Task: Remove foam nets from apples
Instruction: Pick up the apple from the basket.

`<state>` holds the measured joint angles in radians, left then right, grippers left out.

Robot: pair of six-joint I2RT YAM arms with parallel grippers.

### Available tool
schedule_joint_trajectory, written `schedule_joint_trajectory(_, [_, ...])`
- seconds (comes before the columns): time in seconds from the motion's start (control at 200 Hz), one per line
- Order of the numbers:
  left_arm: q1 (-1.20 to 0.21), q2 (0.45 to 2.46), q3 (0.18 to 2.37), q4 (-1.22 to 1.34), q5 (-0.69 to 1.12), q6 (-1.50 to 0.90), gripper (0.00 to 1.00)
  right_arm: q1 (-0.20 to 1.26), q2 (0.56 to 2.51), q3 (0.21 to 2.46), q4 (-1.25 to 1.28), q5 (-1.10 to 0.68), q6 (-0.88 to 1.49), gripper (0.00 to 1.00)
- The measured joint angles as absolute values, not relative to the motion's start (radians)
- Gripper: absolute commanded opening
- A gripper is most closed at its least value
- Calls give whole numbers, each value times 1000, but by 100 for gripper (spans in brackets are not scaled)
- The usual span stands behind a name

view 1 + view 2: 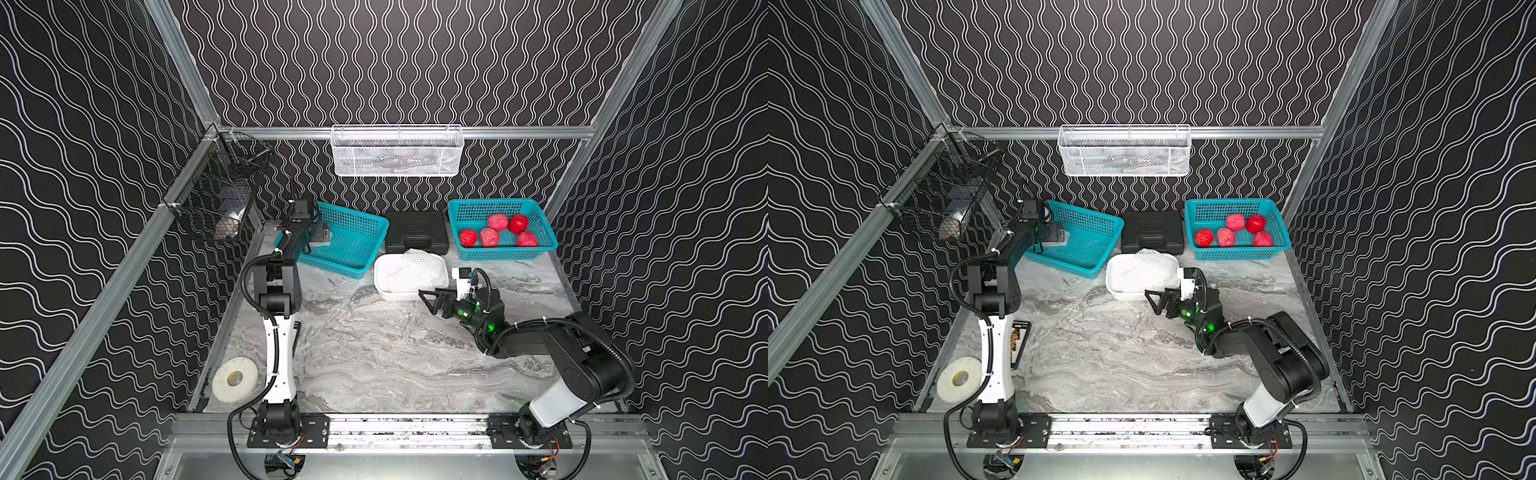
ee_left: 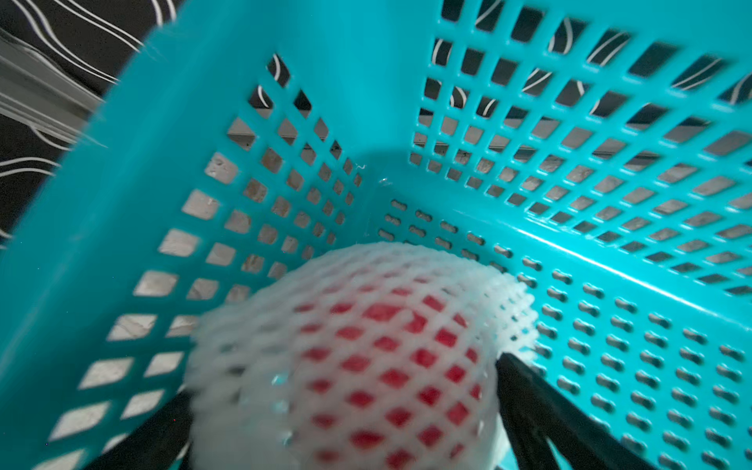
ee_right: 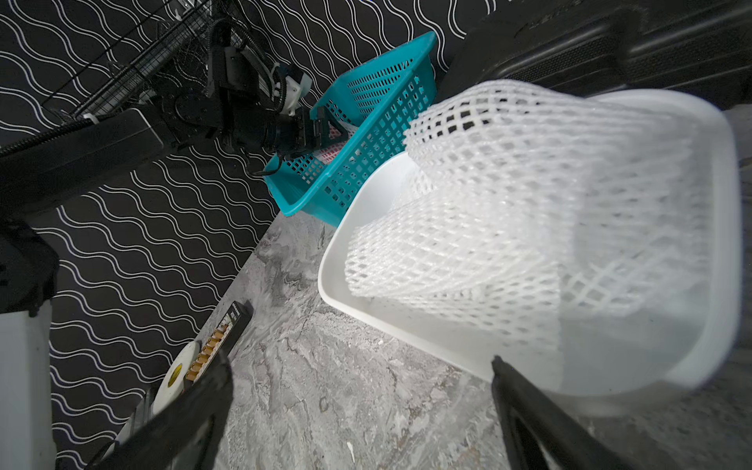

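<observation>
netted apple (image 2: 346,358): blurred, base cut off | left jaws: maybe touching

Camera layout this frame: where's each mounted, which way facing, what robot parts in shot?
Top views: high in front, looking down and back over the table; both arms whole.
Left wrist: on left arm, facing into the left teal basket; left gripper flanks a netted apple.
Right wrist: on right arm, facing the white tub of foam nets; open right gripper shows.
Shared: right wrist and both top views show the left arm at that basket.
</observation>
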<state>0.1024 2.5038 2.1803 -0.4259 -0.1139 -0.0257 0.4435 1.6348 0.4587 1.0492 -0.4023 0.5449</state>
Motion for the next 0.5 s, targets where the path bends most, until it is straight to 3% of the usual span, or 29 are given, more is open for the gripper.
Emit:
schedule_joint_trajectory(0.375, [102, 2553, 2219, -374, -109, -28, 99, 443, 1640, 459, 1076, -429, 564, 100])
schedule_joint_trajectory(0.5, [102, 2554, 2209, -348, -109, -28, 95, 443, 1640, 459, 1078, -432, 566, 100])
